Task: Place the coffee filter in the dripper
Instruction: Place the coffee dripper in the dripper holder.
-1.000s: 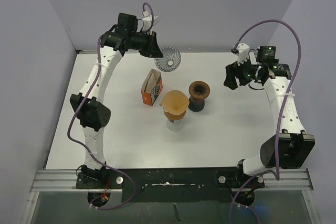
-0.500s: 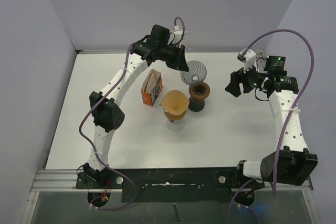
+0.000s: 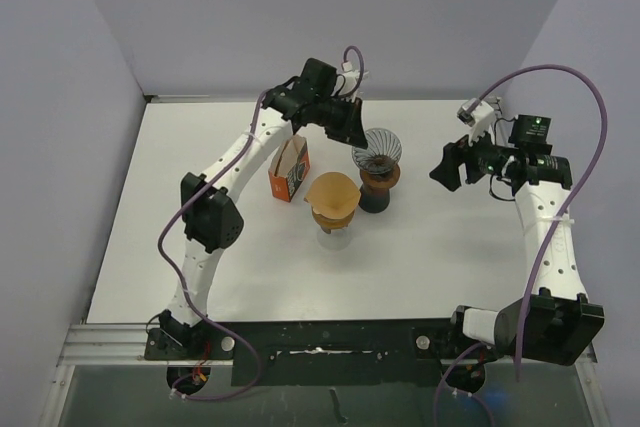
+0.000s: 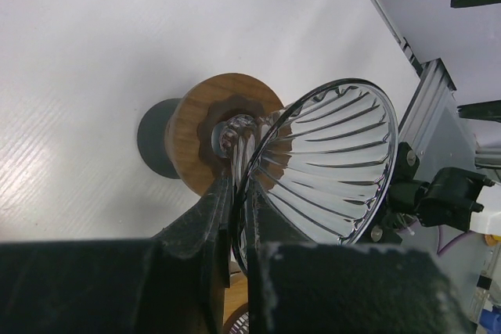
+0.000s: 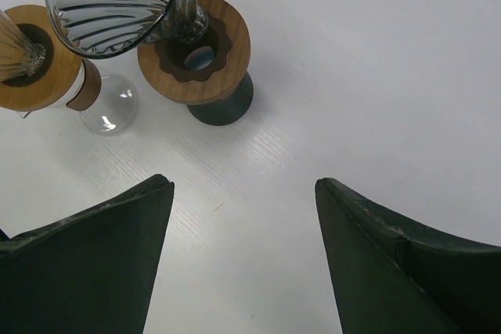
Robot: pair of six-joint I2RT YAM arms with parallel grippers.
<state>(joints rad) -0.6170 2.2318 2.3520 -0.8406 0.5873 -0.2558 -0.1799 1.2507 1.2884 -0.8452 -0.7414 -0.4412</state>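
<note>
The left gripper (image 3: 355,135), pinching the tilted glass dripper (image 3: 377,147) by its rim, has swung it from the far edge to the wooden stand (image 3: 378,187) beside the coffee filter (image 3: 333,192), while the right gripper (image 3: 447,163) stays spread.

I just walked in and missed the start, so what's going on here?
The left gripper is shut on the rim of a clear ribbed glass dripper, holding it tilted with its narrow end at the round wooden-topped stand. The right gripper hangs open, holding nothing. The brown paper filter sits on a wood-collared glass carafe beside the stand.
</note>
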